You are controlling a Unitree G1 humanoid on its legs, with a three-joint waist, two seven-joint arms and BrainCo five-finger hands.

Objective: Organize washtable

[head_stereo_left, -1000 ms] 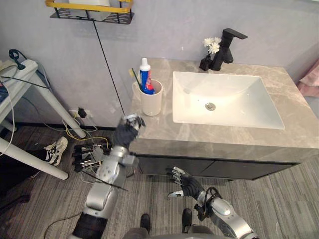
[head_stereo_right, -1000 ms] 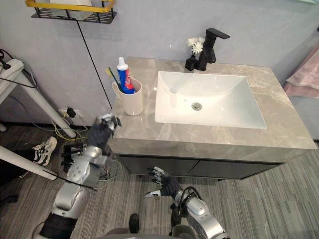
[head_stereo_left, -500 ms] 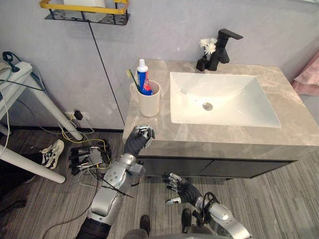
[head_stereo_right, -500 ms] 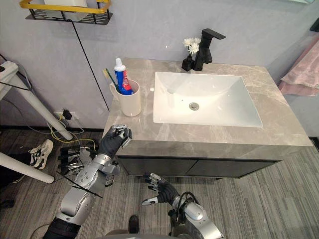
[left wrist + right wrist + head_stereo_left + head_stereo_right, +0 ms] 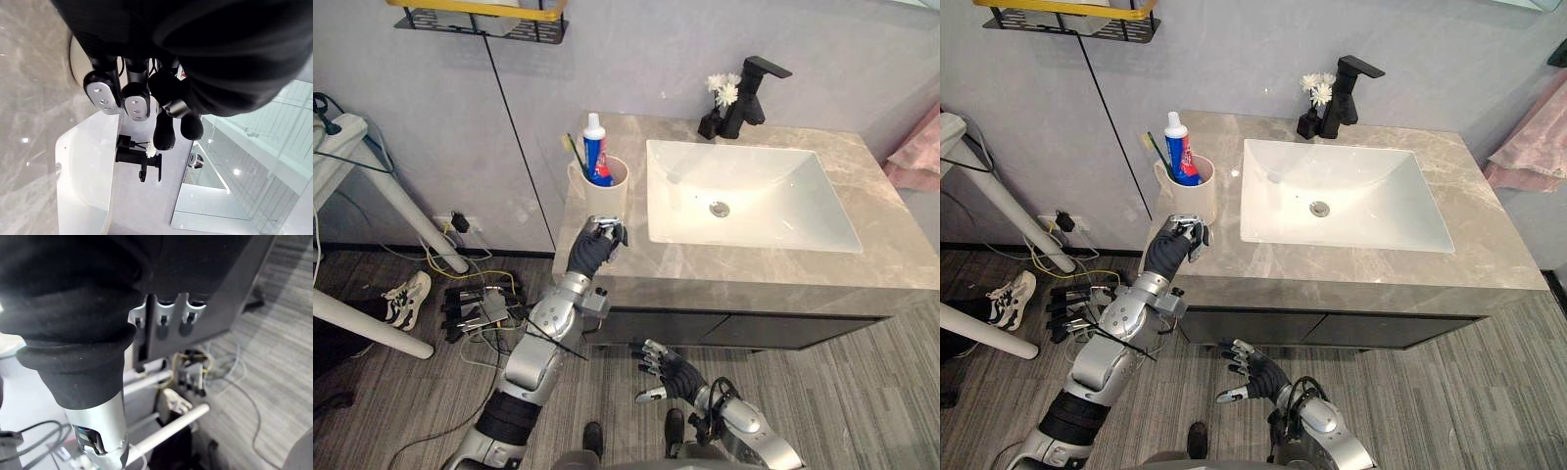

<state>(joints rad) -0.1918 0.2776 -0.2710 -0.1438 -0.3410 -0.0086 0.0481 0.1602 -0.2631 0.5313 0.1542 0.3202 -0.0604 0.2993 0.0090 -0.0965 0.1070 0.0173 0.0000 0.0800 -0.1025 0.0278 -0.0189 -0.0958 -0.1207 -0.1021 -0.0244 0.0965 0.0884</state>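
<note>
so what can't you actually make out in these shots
- Whether the left hand touches the cup: in the eye views the hand overlaps the cup's base.
- Lower ends of the toothbrush and toothpaste: hidden inside the cup.
- Wall shelf and what it holds: cut off by the eye views' top edge.
- Pink cloth: cut off by the right edge.

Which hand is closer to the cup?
Left. The left hand is just in front of the cup, above the counter edge; the right hand hangs below the counter, over the floor.
</note>
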